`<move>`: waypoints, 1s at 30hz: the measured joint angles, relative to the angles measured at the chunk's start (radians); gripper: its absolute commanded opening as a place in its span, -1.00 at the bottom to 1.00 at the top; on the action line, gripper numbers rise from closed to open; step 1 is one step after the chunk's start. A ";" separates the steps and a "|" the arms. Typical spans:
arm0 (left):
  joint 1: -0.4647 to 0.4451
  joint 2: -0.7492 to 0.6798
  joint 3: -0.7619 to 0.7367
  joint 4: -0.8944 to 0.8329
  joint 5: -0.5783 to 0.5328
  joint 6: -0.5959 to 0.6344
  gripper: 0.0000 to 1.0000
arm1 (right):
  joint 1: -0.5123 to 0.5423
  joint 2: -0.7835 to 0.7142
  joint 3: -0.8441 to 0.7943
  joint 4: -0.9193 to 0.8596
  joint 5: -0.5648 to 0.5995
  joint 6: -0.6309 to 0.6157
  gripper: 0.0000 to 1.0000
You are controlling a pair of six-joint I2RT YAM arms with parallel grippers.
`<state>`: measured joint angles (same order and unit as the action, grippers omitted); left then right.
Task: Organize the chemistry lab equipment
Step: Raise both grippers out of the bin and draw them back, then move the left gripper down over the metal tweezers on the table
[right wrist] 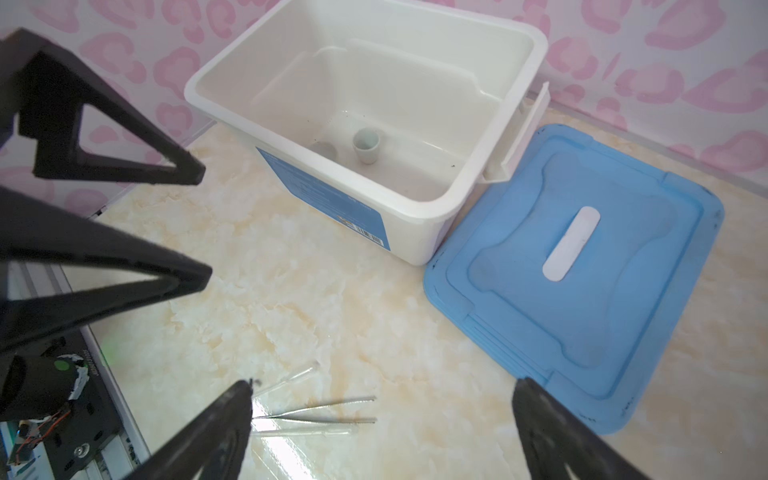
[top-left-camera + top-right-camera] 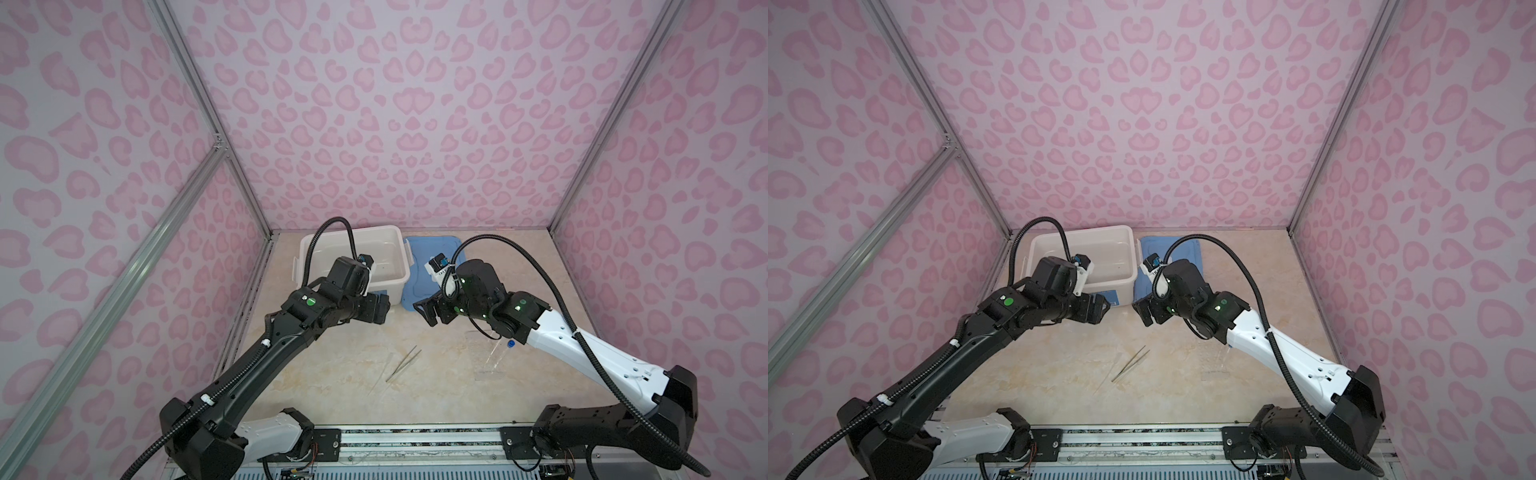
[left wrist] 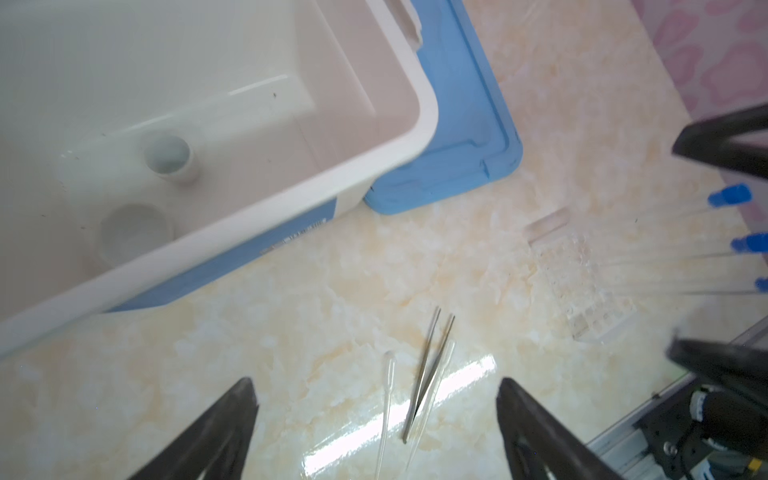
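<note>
**Both arms above the marble tabletop (image 2: 332, 374).** The left gripper (image 3: 376, 380) has its jaws spread wide and holds nothing. The right gripper (image 1: 384, 383), facing it at close range, is likewise released and empty. Beyond the left gripper stands the white bin (image 1: 407, 232), with the two small white round dishes (image 3: 168, 160) (image 3: 133, 232) on its floor. Beyond the right gripper lies the blue lid (image 1: 623, 291), flat and just beside the bin. Below and between the two grippers, toward the arm bases, the metal tweezers (image 3: 428, 374) lie flat on the tabletop. The clear dropper (image 3: 388, 399) is just beside them on one side and the long thin rod (image 3: 445, 361) on the other. Behind the right gripper, under its arm, the clear rack (image 3: 582, 286) carries the three blue-capped tubes (image 3: 744, 243).
</note>
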<state>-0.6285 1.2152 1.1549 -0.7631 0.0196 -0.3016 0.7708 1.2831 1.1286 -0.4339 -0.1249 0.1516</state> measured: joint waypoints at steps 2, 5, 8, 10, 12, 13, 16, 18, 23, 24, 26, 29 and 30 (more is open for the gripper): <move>-0.038 -0.007 -0.072 0.016 0.002 -0.014 0.31 | 0.000 -0.037 -0.053 -0.006 0.011 0.025 0.95; -0.088 -0.003 -0.164 0.054 -0.008 -0.046 0.30 | 0.000 -0.087 -0.127 -0.002 0.021 0.064 0.95; -0.150 0.029 -0.217 0.092 -0.020 -0.062 0.25 | 0.001 -0.107 -0.172 -0.005 0.021 0.085 0.95; -0.188 0.055 -0.239 0.121 -0.041 -0.067 0.15 | 0.004 -0.114 -0.191 -0.005 0.021 0.099 0.95; -0.220 0.085 -0.264 0.157 -0.057 -0.072 0.10 | 0.006 -0.122 -0.205 -0.005 0.022 0.104 0.95; -0.234 0.097 -0.274 0.168 -0.061 -0.075 0.10 | 0.006 -0.125 -0.210 -0.006 0.023 0.109 0.95; -0.273 0.145 -0.291 0.208 -0.072 -0.090 0.08 | 0.008 -0.132 -0.226 -0.005 0.024 0.118 0.95; -0.291 0.178 -0.295 0.239 -0.073 -0.098 0.05 | 0.008 -0.132 -0.235 -0.003 0.025 0.119 0.95; -0.315 0.253 -0.312 0.296 -0.077 -0.101 -0.12 | 0.011 -0.124 -0.241 0.000 0.028 0.125 0.95; -0.319 0.267 -0.314 0.305 -0.080 -0.106 -0.12 | 0.013 -0.122 -0.242 0.002 0.028 0.126 0.95; -0.324 0.282 -0.322 0.321 -0.087 -0.109 -0.13 | 0.014 -0.119 -0.243 0.002 0.029 0.126 0.95; -0.327 0.293 -0.331 0.333 -0.097 -0.116 -0.22 | 0.014 -0.109 -0.243 0.006 0.031 0.126 0.94; -0.327 0.298 -0.333 0.340 -0.098 -0.116 -0.22 | 0.015 -0.104 -0.243 0.008 0.032 0.126 0.95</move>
<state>-0.9558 1.5131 0.8215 -0.4229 -0.0788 -0.4179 0.7856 1.1790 0.8856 -0.4263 -0.0933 0.2771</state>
